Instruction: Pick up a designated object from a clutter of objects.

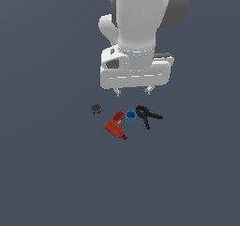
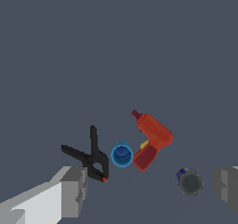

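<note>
The small round can (image 1: pixel 96 109) with a dark grey top and a blue side band stands on the dark floor, at the exterior view's left of the clutter. It also shows in the wrist view (image 2: pixel 189 182). My gripper (image 1: pixel 133 91) hangs high above the clutter, open and empty, fingers spread wide. In the wrist view one finger (image 2: pixel 74 190) shows near the clamp and the other finger (image 2: pixel 228 188) beside the can.
A red drill-shaped tool (image 1: pixel 115 125) (image 2: pixel 151 139), a bright blue cup (image 1: pixel 131 116) (image 2: pixel 122 154) and a black clamp (image 1: pixel 147 115) (image 2: pixel 90 157) lie close together to the exterior view's right of the can. The floor (image 1: pixel 47 173) is plain dark grey.
</note>
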Robot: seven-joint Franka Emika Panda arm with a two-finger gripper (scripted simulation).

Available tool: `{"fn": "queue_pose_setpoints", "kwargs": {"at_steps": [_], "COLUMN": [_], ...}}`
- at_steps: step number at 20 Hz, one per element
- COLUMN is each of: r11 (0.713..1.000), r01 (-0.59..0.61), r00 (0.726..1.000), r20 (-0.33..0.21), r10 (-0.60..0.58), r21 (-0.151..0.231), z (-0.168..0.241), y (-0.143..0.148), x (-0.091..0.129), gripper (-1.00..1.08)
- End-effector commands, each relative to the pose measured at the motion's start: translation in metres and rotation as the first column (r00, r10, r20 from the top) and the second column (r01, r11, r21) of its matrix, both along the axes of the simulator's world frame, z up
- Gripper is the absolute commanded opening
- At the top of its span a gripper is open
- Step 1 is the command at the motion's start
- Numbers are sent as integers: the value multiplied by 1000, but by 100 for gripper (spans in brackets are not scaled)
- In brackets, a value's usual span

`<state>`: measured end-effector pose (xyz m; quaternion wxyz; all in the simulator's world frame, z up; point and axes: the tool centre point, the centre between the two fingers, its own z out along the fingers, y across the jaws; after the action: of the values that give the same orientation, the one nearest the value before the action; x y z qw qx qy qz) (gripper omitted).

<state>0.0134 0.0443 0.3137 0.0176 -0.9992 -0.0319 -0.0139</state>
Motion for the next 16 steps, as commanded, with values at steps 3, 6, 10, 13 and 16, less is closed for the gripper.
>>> {"fn": "queue_pose_setpoints", "kwargs": {"at_steps": [3, 6, 10, 13, 16], "r11": [1000, 999, 995, 988, 978], "r01": [26, 54, 104, 152, 206], "r00": [1000, 999, 995, 988, 978], "r20": [-3, -5, -8, -11, -15], "r10": [-26, -54, -104, -152, -206], "r21": [2, 4, 6, 7, 6], "z": [-16, -32, -60, -86, -115], "y": [-11, -23, -44, -64, -86], "x": [-2, -4, -11, -19, -32], "gripper": [100, 100, 100, 100, 100]}}
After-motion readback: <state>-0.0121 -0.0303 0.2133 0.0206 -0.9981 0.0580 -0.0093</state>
